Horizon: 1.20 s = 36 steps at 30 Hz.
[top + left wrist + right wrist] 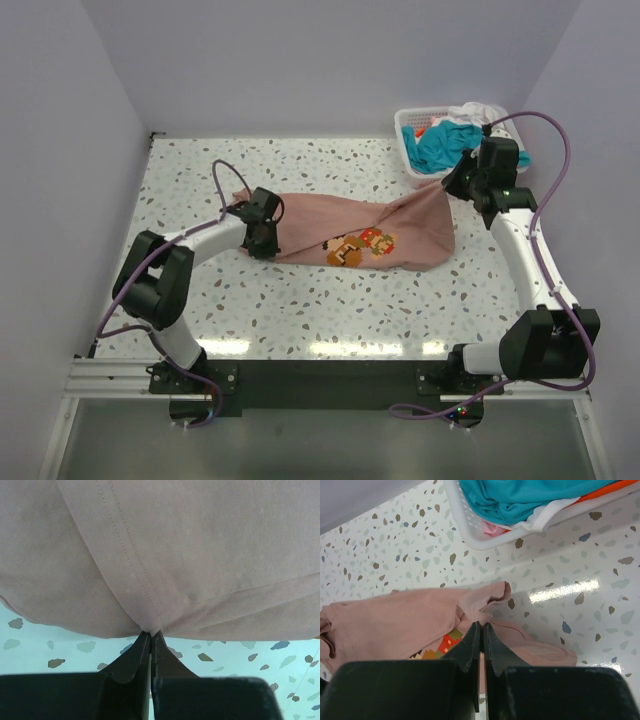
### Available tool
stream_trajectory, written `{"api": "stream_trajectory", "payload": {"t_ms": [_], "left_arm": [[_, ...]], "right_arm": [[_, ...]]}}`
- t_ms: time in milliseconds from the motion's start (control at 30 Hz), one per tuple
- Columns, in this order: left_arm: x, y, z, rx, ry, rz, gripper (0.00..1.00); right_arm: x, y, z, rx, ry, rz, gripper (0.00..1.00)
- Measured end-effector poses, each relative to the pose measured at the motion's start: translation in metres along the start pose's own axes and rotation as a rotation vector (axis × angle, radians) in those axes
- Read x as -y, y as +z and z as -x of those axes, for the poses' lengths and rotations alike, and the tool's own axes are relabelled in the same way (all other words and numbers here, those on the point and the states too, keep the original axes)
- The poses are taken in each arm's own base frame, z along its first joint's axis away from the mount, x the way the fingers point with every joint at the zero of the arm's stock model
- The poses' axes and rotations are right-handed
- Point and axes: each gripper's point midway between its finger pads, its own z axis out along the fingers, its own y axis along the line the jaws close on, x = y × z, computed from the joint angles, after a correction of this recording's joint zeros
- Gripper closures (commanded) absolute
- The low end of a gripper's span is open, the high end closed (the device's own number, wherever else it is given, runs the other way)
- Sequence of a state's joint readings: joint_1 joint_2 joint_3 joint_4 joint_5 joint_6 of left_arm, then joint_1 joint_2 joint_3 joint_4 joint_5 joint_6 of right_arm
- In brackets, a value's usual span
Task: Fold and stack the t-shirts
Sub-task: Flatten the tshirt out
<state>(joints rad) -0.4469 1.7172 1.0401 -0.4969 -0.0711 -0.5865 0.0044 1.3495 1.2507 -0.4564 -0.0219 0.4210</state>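
A dusty-pink t-shirt [350, 232] with a pixel-figure print lies stretched across the middle of the table. My left gripper [262, 232] is shut on its left end; in the left wrist view the black fingertips [150, 636] pinch a fold of the pink cloth [190, 555] near a stitched hem. My right gripper [452, 184] is shut on the shirt's right end, lifted off the table. In the right wrist view that gripper [481, 626] pinches a bunched edge of the pink shirt [395, 625]. More t-shirts, teal [445, 145], white and orange, sit in the basket.
A white lattice basket [407, 140] stands at the back right, just behind my right gripper; its rim [470, 535] shows in the right wrist view. White walls close in the speckled table [300, 320] on the left, back and right.
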Motion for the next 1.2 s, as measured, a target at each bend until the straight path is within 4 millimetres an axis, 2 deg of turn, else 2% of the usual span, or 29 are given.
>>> {"api": "stream_trajectory", "payload": {"t_ms": [233,367,433,567,667,800,933,1000,1067,1133,1200], "left_arm": [[0.001,-0.007,0.012,0.032,-0.002,0.018,1.0],[0.0,-0.02,0.036,0.08,-0.03,0.008,1.0],[-0.004,-0.027,0.057,0.12,-0.063,0.0,1.0],[-0.02,-0.05,0.116,0.231,-0.159,-0.029,1.0],[-0.033,-0.079,0.169,0.337,-0.207,-0.058,1.0],[-0.033,-0.14,0.258,0.543,-0.249,-0.146,1.0],[-0.037,-0.215,0.317,0.749,-0.272,-0.219,1.0],[-0.042,-0.251,0.335,0.849,-0.278,-0.248,1.0],[-0.048,-0.286,0.343,0.94,-0.281,-0.265,1.0],[-0.051,-0.32,0.343,1.017,-0.279,-0.28,1.0],[-0.05,-0.358,0.335,1.102,-0.272,-0.302,1.0]], "right_arm": [[0.0,0.0,0.0,-0.001,-0.001,0.0,1.0],[-0.001,0.001,0.001,-0.006,-0.003,0.005,1.0],[-0.004,0.005,0.003,-0.011,-0.007,0.012,1.0],[-0.012,0.019,0.018,-0.015,-0.015,0.025,1.0],[-0.025,0.031,0.04,-0.002,-0.018,0.051,1.0],[-0.05,0.037,0.091,0.079,-0.021,0.095,1.0],[-0.082,0.019,0.155,0.216,-0.013,0.173,1.0],[-0.101,-0.002,0.186,0.294,-0.009,0.231,1.0],[-0.119,-0.028,0.213,0.366,-0.01,0.294,1.0],[-0.136,-0.057,0.234,0.44,-0.018,0.365,1.0],[-0.147,-0.084,0.248,0.503,-0.027,0.421,1.0]]}}
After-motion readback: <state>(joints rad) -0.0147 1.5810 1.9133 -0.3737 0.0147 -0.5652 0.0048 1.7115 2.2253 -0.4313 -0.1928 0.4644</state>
